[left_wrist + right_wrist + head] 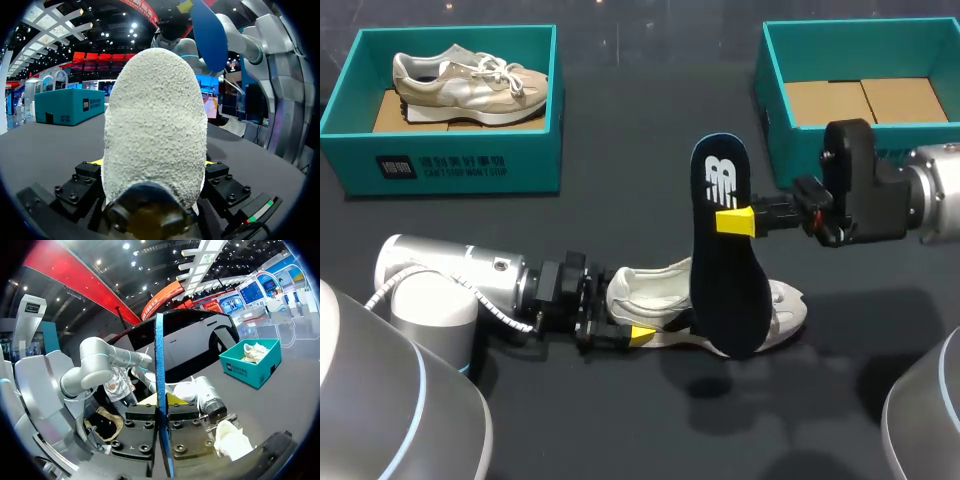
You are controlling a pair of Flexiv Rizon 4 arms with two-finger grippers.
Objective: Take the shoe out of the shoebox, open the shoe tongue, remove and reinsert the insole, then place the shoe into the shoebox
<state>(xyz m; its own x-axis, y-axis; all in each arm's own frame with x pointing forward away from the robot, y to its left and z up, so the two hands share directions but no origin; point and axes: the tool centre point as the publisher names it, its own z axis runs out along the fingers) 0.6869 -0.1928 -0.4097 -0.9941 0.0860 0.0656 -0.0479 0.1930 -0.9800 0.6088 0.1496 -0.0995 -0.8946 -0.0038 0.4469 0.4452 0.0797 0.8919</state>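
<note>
Thin, light, likely floppy insole [728, 250] pinched upright at mid-length, right jaws closed on its 2 faces; best gripped there to limit sag. Just below those jaws, soft shoe [650, 290] lying on the surface [620, 420], heel clamped between the left jaws, steady for reinsertion.

A dark matte table [640, 150] spreads wide under soft overhead light, faintly shadowed
</note>
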